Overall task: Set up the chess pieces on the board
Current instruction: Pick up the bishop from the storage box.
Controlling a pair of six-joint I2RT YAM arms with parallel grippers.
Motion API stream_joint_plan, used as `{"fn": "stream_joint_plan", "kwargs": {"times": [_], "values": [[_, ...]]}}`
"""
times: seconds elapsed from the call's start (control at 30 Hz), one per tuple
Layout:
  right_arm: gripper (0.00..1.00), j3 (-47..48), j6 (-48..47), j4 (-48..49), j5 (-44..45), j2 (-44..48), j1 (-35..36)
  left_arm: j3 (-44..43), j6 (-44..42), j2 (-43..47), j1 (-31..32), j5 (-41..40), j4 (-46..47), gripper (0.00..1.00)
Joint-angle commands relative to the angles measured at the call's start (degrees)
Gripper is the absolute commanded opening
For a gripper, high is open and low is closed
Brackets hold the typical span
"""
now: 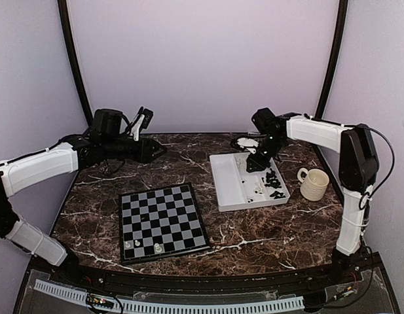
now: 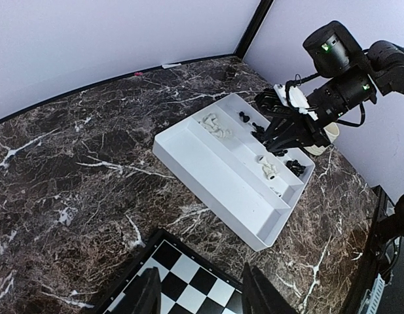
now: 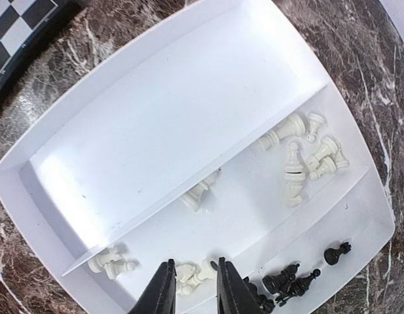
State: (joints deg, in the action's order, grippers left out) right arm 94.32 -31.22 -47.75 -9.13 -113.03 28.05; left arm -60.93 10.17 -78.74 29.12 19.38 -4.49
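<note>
The board (image 1: 162, 221) lies at the front centre with three white chess pieces (image 1: 137, 243) on its near rows. The other chess pieces lie loose in the white tray (image 1: 229, 186): white ones (image 3: 306, 154) in the middle section, black ones (image 3: 290, 281) along the outer strip. My right gripper (image 3: 194, 284) is above the tray, its jaws narrowly open over two lying white pieces (image 3: 200, 273). My left gripper (image 2: 200, 297) is open and empty, held above the board's far corner (image 2: 182, 275).
A cream ribbed mug (image 1: 313, 183) stands right of the tray. The tray's large section (image 3: 162, 118) holds nothing. In the left wrist view my right arm (image 2: 332, 85) reaches over the tray's far end. Dark marble table (image 1: 254, 229) surrounds the board.
</note>
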Motion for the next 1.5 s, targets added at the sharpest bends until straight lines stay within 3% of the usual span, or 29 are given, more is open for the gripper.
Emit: {"fn": "stream_joint_plan", "kwargs": {"times": [0.0,0.17,0.53,0.7,0.87,1.47], "values": [[0.23,-0.4,0.2,3.6,2.3,-2.6,-0.1,-3.2,2.4,-0.9,0.1,1.5,-0.8,0.44],[0.23,2.7,-0.6,-1.9,3.9,-4.7,-0.1,-7.9,1.7,-3.2,0.1,1.0,-4.3,0.44],[0.27,-3.4,-7.9,-7.3,3.9,-1.3,0.5,-9.6,2.9,-6.0,0.1,2.4,-2.9,0.45],[0.36,-5.8,-6.7,-1.2,4.2,-0.4,1.5,-10.2,2.6,-6.5,0.1,2.1,-3.1,0.45],[0.43,-2.1,-2.8,3.7,3.8,-4.1,1.6,-10.2,3.1,-6.7,0.1,2.1,-3.1,0.45],[0.36,3.1,0.4,7.3,5.7,-11.6,0.8,-8.8,3.2,-6.5,0.1,1.1,-2.4,0.45]]}}
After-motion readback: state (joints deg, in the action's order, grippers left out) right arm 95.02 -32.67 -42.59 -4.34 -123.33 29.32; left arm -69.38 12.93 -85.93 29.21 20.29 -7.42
